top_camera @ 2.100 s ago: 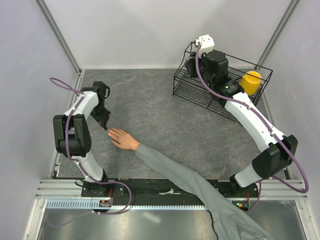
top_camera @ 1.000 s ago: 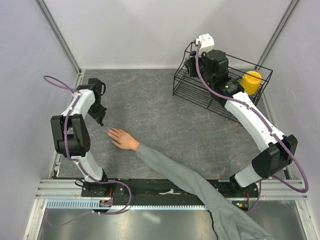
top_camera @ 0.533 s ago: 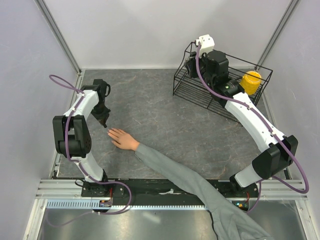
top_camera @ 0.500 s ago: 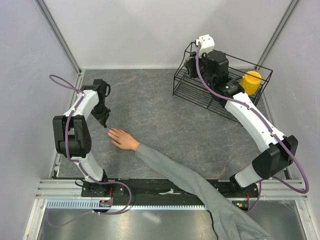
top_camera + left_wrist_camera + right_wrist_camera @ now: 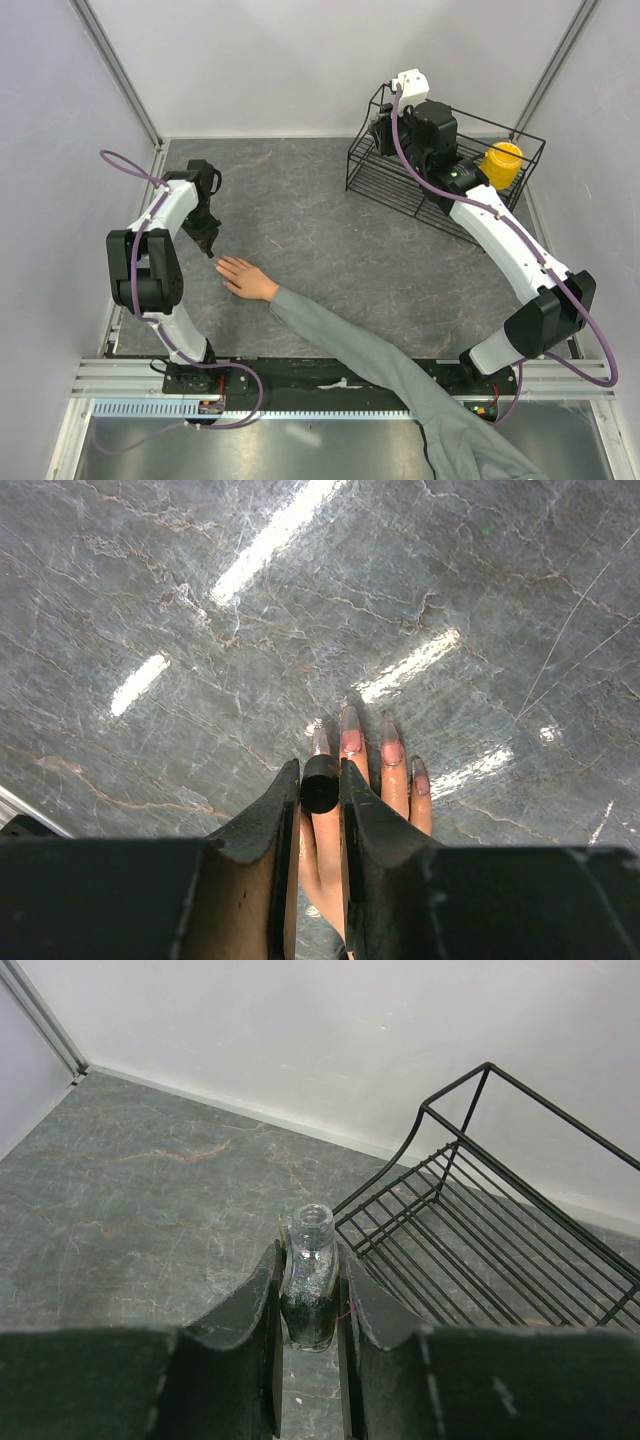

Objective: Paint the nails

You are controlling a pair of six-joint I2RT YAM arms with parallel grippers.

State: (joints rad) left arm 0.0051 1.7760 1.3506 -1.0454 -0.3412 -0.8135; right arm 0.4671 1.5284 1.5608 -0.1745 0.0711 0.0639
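Observation:
A bare hand with a long grey sleeve lies flat on the table, fingers pointing up-left. In the left wrist view its nails show pinkish and glossy. My left gripper is shut on a black brush cap and hovers right over the fingertips; it also shows in the top view. My right gripper is shut on an open glass polish bottle with dark glittery polish, held beside the wire basket. The brush tip is hidden below the cap.
A black wire basket stands at the back right with a yellow cup at its right end. Grey walls close in the table on three sides. The sleeve crosses the near middle of the table.
My left gripper swung out to the left away from the hand, then came back to the fingertips. In the last half second nothing moves. The right arm stays still.

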